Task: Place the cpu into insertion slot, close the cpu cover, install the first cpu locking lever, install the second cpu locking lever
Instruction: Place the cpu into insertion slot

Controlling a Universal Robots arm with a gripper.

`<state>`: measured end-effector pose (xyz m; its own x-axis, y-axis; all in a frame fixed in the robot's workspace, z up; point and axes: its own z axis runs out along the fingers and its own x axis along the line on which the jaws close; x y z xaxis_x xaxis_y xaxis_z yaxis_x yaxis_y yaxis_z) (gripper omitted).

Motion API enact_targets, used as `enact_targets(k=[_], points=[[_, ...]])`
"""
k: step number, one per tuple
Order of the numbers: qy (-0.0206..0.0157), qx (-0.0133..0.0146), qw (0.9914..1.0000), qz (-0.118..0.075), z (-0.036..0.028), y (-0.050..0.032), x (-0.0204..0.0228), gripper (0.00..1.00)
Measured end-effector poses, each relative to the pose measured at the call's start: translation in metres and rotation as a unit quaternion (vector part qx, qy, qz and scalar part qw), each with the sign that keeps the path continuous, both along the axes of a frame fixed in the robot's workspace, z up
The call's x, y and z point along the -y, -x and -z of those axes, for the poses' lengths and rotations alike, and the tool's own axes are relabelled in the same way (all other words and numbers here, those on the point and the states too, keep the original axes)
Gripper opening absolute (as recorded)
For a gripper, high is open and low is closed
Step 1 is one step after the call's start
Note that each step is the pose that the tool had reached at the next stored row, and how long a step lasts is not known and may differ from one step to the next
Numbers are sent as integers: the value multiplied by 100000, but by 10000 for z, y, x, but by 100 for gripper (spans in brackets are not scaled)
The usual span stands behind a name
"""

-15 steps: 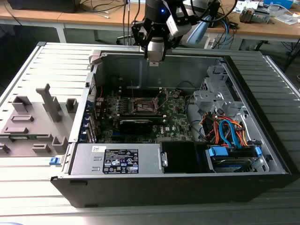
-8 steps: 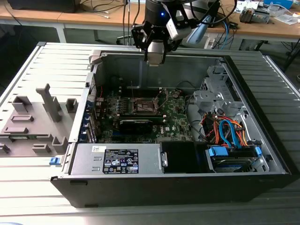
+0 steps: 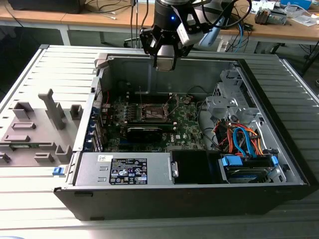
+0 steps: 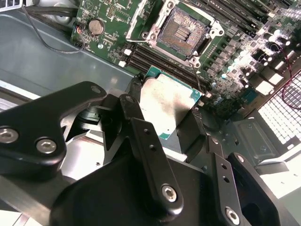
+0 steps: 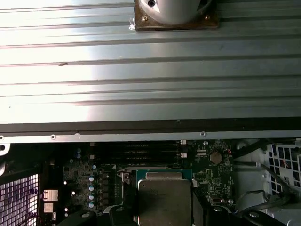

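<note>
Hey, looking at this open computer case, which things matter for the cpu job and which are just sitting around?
In the job: the cpu, gripped in the hand; the insertion slot, open and unfilled.
Lying about: coin battery; power supply; orange and blue cables; long black card; grey fixtures.

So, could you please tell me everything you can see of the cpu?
The cpu is a small flat square: a dull silvery-tan metal lid on a thin green board showing as a rim. The gripper is shut on it, black fingers pressing two opposite edges. It hangs above the motherboard, not yet in the open slot.
</note>
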<state>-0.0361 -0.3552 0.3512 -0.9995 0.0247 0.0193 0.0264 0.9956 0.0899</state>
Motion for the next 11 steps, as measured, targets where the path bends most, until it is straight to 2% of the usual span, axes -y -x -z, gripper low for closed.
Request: enact_targets(k=[2,11], points=[[30,-3,100000,0,28,1,33,55],[24,1,100000,-1,33,1,41,55]])
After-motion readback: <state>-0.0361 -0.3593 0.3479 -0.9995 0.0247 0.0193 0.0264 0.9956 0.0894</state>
